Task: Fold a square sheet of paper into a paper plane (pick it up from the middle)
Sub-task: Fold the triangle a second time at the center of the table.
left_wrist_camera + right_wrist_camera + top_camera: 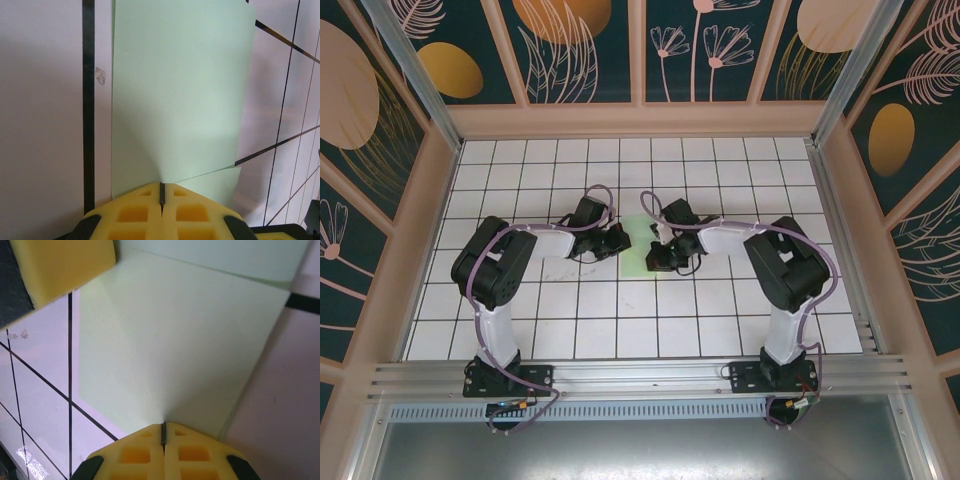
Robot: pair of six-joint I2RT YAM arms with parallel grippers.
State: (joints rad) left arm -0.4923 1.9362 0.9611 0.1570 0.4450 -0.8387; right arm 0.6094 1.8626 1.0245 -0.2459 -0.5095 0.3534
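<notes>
From above: shows the square sheet of paper [637, 250] lying about mid-table on the white tiled table [520, 310], between the two gripper heads; places the left gripper [620, 243] at the sheet's left edge and the right gripper [653, 257] at its right edge, both arms bent inward toward each other; cannot tell the state of the jaws from this height.

Through the left wrist camera: shows the left gripper [161, 192] with yellow fingers [135, 215] pressed together, only a thin dark slit between them; pinches the sheet [175, 90] at its near edge, soft shading fanning out from the tips; shows a second green strip [217, 185] low on the right, under a raised slanting edge; frames the paper with black grid lines [88, 125] on either side.

Through the right wrist camera: shows the right gripper [163, 432] likewise closed tight, fingers [135, 455] meeting on the sheet's near edge [175, 340]; bends the far part [225, 255] upward along a line near the top; catches a yellow pad of the left gripper [60, 265] at the sheet's far left corner.
</notes>
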